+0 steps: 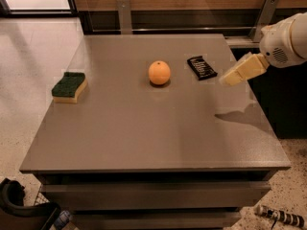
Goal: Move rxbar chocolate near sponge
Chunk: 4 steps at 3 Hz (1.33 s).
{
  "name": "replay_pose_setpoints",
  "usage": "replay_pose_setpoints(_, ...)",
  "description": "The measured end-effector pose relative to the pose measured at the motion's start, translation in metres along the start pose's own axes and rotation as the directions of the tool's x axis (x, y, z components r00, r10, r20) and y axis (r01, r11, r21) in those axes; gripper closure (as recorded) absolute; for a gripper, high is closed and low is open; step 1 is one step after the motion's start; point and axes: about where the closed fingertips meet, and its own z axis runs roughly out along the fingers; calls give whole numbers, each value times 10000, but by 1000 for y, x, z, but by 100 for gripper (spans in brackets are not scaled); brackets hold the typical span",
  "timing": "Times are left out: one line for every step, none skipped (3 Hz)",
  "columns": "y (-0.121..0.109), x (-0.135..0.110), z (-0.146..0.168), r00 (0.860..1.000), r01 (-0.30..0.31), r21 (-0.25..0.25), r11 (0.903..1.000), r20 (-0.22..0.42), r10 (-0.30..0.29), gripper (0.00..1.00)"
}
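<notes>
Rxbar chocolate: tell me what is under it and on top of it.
The rxbar chocolate lies flat on the grey table, and nothing sits on it. The patch of tabletop directly beneath it is covered. The gripper hovers just right of it, not touching.

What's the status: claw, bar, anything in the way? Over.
Claw hovering just right of the snack bar, not touching. Bar flat, far right of sponge. Orange sits between them.

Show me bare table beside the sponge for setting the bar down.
Bare table lies between sponge and orange, and across the whole front half. Busiest is the back right: rxbar chocolate, with the gripper hovering just right of it.
</notes>
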Motion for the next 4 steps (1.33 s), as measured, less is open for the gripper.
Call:
replay_pose_setpoints(-34,-33,16,9855,-497,1216,9913,1671,290,0)
replay_pose_setpoints(-34,-33,16,9855,-496,1215,9913,1671,289,0)
replay_pose_setpoints(-22,-26,50,9773,-1017,648,9927,1929,876,0)
replay_pose_setpoints(-9,-19,81,9663,-1456,117,9893,2162,1396,0)
